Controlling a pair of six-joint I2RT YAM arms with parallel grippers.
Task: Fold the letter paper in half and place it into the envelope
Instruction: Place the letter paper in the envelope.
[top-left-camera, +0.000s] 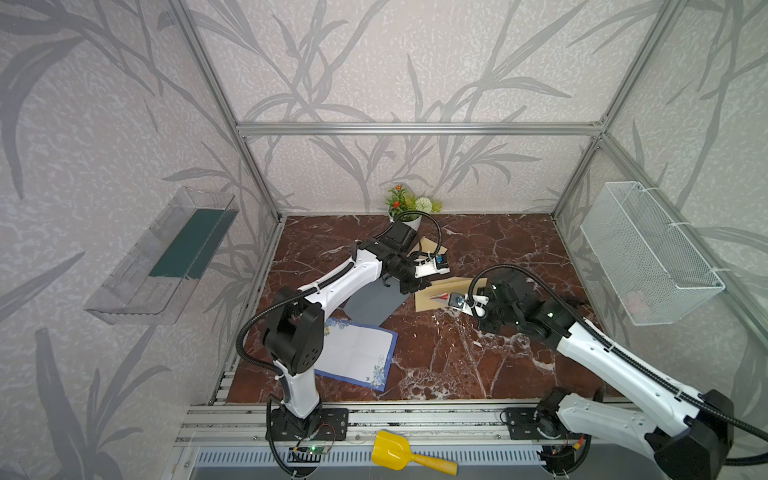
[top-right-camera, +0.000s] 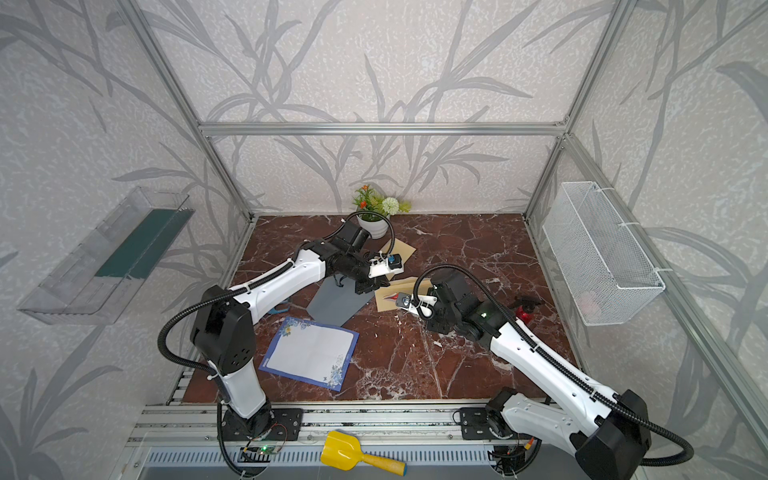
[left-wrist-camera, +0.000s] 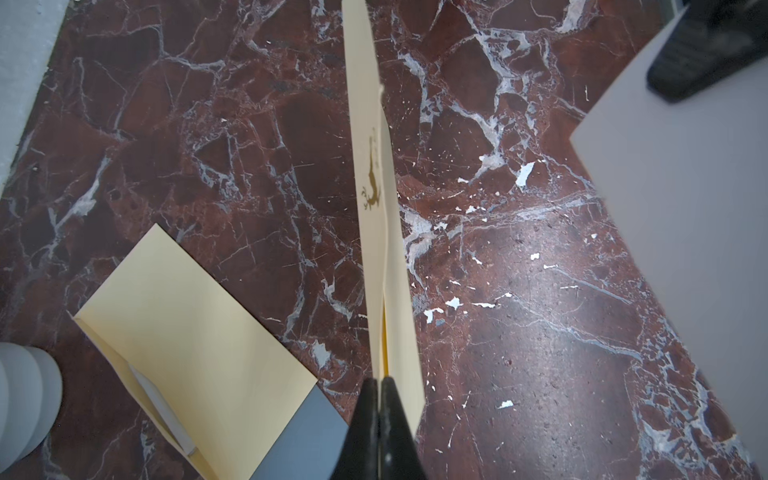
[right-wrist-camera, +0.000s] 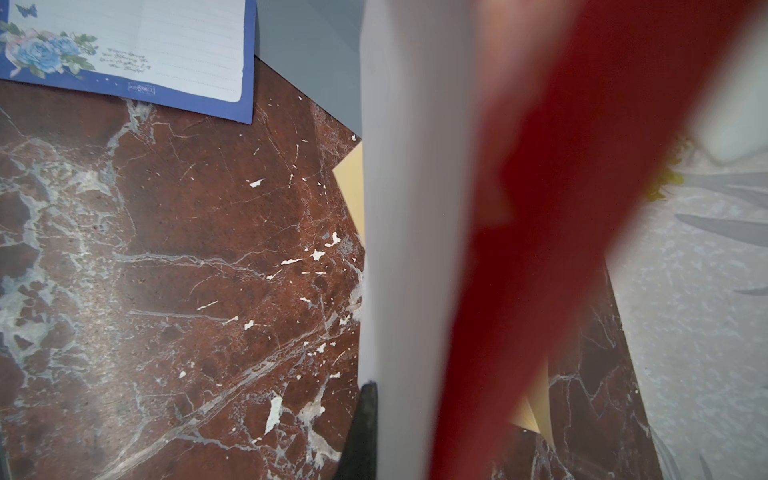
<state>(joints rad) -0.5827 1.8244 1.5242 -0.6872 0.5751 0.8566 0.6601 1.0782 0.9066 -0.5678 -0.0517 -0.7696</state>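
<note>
While the folded letter paper (right-wrist-camera: 415, 208), white on one face and red on the other, is being gripped tightly by the right gripper (top-left-camera: 452, 301) over the cream envelope (left-wrist-camera: 372, 166), its folded edge is best being led in low and square to the mouth, slowly, so that the limp sheet is not being buckled against the lip; how far it is already in cannot be told; an edge of the thin, sharply creased envelope is being pinched and raised by the left gripper (left-wrist-camera: 379, 382), black fingers (left-wrist-camera: 363, 419) clenched on it, and a steady lifted hold is probably being needed to keep the pocket open; nearest the front, a lined sheet with a blue floral border (top-left-camera: 357, 353) is being left flat on the glossy red-brown marble table (top-left-camera: 478, 361); beyond it a matte grey sheet (top-left-camera: 374, 305) is being overhung by the left arm (top-left-camera: 345, 278); farthest, a second cream envelope (left-wrist-camera: 195, 324) is being left beside a white pot (top-left-camera: 411, 222).
</note>
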